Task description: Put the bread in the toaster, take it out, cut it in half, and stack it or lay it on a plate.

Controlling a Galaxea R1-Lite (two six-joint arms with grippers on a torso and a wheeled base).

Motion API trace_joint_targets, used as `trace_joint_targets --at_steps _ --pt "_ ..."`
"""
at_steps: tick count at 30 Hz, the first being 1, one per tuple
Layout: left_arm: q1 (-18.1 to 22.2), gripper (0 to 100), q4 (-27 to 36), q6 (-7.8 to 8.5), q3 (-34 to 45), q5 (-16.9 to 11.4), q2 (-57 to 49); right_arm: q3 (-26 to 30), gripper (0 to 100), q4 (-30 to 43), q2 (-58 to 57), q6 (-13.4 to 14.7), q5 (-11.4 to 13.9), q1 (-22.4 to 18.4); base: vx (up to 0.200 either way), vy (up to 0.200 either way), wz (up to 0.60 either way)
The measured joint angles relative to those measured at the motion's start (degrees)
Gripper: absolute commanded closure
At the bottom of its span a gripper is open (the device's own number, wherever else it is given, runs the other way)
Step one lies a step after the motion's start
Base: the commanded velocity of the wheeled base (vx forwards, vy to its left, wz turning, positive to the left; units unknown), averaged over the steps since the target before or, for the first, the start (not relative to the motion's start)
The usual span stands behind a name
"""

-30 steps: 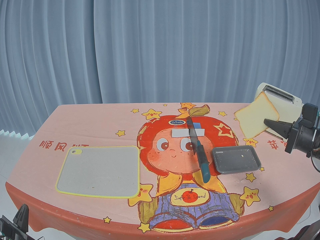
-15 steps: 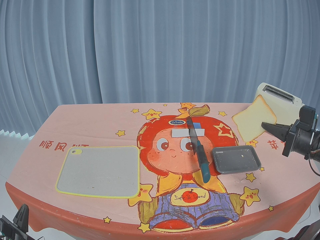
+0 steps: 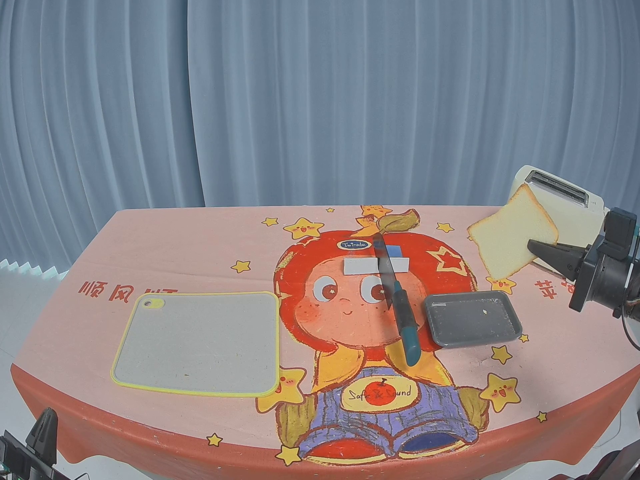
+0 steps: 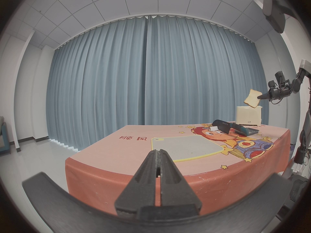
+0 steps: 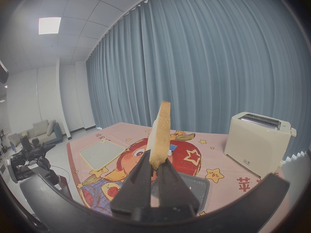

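Note:
A slice of bread (image 3: pixel 511 238) hangs in the air at the table's far right, pinched at its lower edge by my right gripper (image 3: pixel 539 248), which is shut on it. In the right wrist view the bread (image 5: pixel 161 134) stands edge-on between the fingers (image 5: pixel 142 169). The cream toaster (image 3: pixel 564 206) stands just behind the slice, its slots up; the toaster (image 5: pixel 258 143) is also in the right wrist view. A dark grey plate (image 3: pixel 473 318) lies in front. A teal-handled knife (image 3: pixel 399 305) lies mid-table. My left gripper (image 4: pixel 157 169) is shut, held low off the table's front left corner.
A grey cutting board (image 3: pixel 198 343) with a yellow rim lies at the front left. A small white and blue block (image 3: pixel 373 262) props the knife blade. A blue curtain hangs behind the table. The tablecloth (image 3: pixel 200 255) is pink with a cartoon print.
The right gripper with the bread dipped slightly toward the table's middle half a second ago, then came back up and right to nearly where it was. Left arm unmoved.

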Motion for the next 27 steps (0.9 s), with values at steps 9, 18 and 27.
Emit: trace_joint_targets --at_steps 9,18,27 --pt "0.00 100 0.00 -0.27 0.00 0.00 0.00 0.11 100 0.00 -0.45 -0.16 -0.09 -0.16 0.000 0.000 0.00" --pt "0.00 100 0.00 -0.22 0.00 0.00 0.00 0.06 100 0.00 -0.52 -0.18 -0.11 -0.28 0.000 0.000 0.00" --pt "0.00 100 0.00 -0.24 0.00 0.05 0.00 0.17 100 0.06 -0.43 -0.16 -0.13 -0.28 0.000 -0.178 0.00"
